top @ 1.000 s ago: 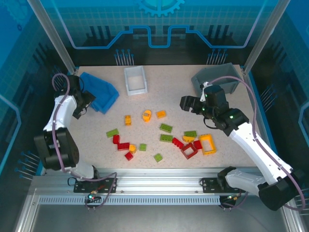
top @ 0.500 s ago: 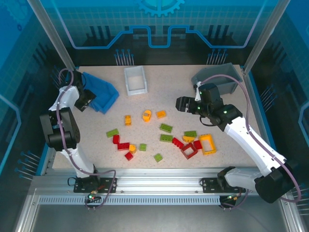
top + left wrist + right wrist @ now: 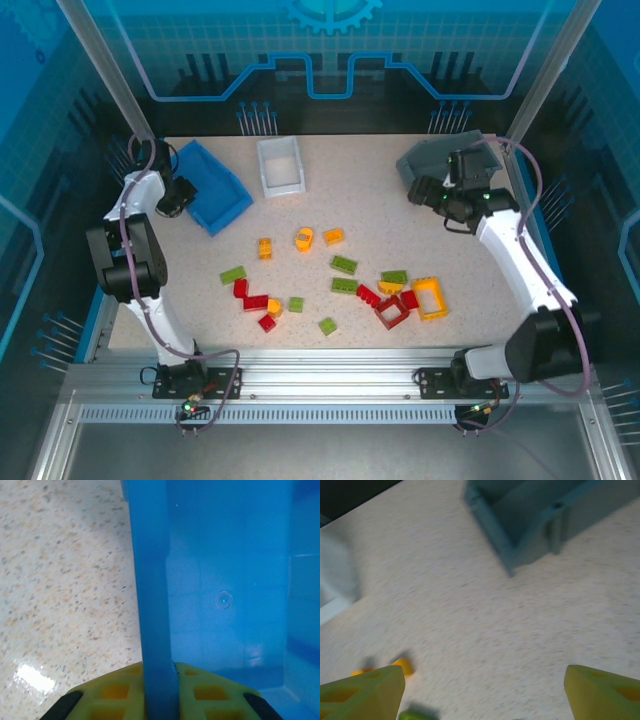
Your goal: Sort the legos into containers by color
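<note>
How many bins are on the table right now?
3. The blue bin sits far left, the white bin far centre, the grey bin far right, partly behind the right arm. None seems hidden.

Top: from above and behind, whole tabletop (image 3: 380, 170). Left wrist: close against blue bin (image 3: 225, 580). Right wrist: farther, oblique toward grey bin (image 3: 530, 515). Top shares both bins.

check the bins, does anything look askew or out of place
The blue bin sits turned diagonally to the table, with the left gripper clamped over its wall. The grey bin in the far right corner is also angled. The white bin sits square. The legos lie scattered loose on the table.
</note>
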Controlling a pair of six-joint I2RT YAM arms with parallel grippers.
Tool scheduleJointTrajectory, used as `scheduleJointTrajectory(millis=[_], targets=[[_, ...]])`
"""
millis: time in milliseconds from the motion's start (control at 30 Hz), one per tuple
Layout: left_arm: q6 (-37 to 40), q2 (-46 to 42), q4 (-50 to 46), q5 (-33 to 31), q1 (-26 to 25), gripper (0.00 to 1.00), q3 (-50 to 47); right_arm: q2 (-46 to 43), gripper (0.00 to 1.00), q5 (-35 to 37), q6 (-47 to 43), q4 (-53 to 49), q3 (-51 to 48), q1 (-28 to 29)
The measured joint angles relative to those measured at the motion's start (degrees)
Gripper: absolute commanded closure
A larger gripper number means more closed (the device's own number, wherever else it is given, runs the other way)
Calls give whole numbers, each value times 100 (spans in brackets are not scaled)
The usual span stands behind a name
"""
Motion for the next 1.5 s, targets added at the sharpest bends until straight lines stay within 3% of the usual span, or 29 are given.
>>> scheduleJointTrajectory(millis=[133, 400, 667, 833, 1000, 1067, 1200, 1500], targets=[[221, 302, 15, 81, -28, 93, 396, 826, 14, 114, 162, -37, 420, -501], [629, 986, -7, 127, -146, 94, 1322, 2778, 13, 319, 382, -205, 2133, -938], [1082, 1587, -79, 129, -295, 93, 2216, 4087, 21, 481, 210, -662, 3434, -1147], [1384, 1753, -118, 122, -396, 92, 2479, 4647, 35, 525, -131, -927, 4068, -1147], [1714, 1875, -111, 127, -476, 91, 2653, 4828, 65, 632, -485, -1102, 4404, -1132], [1871, 1908, -105, 127, -535, 91, 2708, 4898, 72, 658, -662, -1137, 4562, -1097], [2124, 1963, -61, 144, -675, 91, 2778, 5145, 79, 693, -1207, -1204, 5016, -898], [2461, 1985, 13, 275, -1023, 92, 2798, 5816, 80, 396, -2157, -1281, 6076, -35]])
